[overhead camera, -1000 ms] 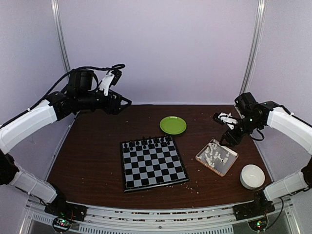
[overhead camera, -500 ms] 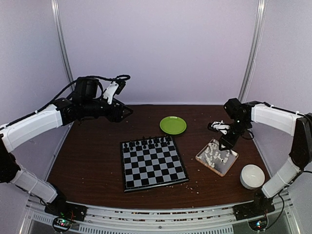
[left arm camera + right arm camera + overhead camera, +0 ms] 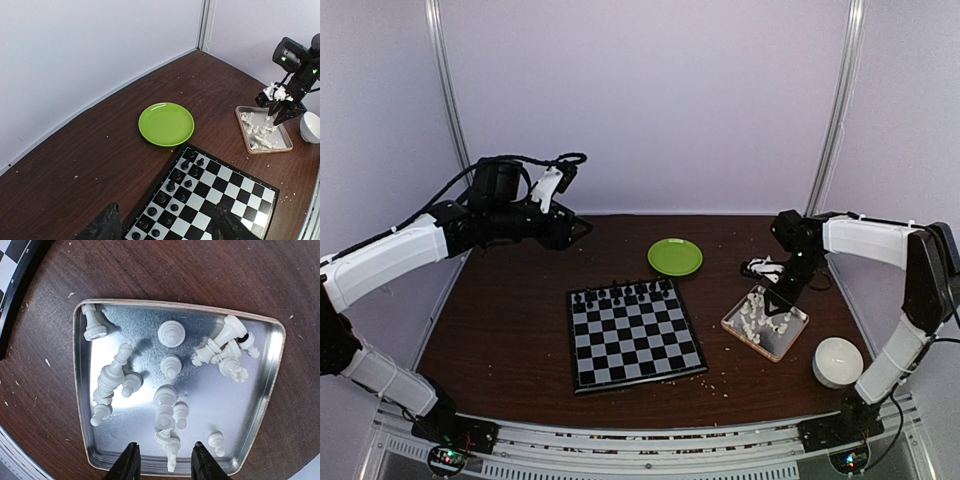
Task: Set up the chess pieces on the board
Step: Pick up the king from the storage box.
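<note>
My right pincer (image 3: 165,452) hangs over one edge of the tray (image 3: 250,405). Its jaws are partly apart and astride one white chessman (image 3: 170,447) that lies flat. I see a gap on either side of it, so nothing is grasped. The other white chessmen (image 3: 165,400) lie jumbled in that tray, which sits on the table (image 3: 510,330) just right of the board (image 3: 635,335). Only the black chessmen (image 3: 620,293) stand on the board, along its far rows. My left pincer (image 3: 165,227) is spread wide and empty, raised over the table's far left.
</note>
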You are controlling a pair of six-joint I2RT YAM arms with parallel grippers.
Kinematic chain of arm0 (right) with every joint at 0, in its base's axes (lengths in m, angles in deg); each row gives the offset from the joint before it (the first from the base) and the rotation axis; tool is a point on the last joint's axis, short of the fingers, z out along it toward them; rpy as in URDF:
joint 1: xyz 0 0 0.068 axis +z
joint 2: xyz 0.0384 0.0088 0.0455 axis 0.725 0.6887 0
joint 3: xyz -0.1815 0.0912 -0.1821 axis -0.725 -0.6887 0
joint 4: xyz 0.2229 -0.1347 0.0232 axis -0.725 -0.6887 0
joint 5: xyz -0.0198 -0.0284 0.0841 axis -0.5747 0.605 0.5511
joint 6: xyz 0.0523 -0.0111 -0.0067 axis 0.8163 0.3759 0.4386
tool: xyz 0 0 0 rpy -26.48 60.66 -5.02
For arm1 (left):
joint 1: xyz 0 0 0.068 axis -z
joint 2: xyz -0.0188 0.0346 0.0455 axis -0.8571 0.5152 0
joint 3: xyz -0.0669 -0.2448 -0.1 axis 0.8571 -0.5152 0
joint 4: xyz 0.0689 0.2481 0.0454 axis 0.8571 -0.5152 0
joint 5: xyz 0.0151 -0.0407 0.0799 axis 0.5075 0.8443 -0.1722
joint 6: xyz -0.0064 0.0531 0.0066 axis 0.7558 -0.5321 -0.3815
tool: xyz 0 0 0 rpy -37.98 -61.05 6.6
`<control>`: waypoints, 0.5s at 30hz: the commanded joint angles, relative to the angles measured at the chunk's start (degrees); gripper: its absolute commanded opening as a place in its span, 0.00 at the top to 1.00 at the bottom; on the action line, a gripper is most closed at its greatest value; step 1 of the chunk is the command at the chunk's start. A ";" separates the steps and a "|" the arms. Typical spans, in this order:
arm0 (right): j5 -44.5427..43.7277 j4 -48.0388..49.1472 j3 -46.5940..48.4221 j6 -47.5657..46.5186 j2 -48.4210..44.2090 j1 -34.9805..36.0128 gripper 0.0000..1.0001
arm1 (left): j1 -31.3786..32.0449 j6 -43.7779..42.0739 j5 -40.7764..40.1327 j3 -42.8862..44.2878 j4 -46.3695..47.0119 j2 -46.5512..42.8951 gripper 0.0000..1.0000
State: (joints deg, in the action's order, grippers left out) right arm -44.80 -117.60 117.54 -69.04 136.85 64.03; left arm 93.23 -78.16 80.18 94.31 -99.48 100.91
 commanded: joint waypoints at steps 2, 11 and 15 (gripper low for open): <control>0.75 0.40 1.98 1.19 2.58 1.29 0.67 | 0.18 -0.60 0.67 1.30 2.27 -0.08 0.37; 0.26 0.05 3.68 1.58 4.94 2.30 0.74 | 0.13 -1.02 0.87 1.56 1.97 -0.52 0.37; 0.08 -0.05 3.74 1.58 5.40 2.45 0.77 | 0.21 -1.12 0.96 1.52 1.95 -0.62 0.37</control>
State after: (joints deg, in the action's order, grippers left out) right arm -44.62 -117.49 120.14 -67.93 141.22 66.00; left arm 93.23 -78.43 80.32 94.33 -99.48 100.91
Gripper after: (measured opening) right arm 0.245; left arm 0.634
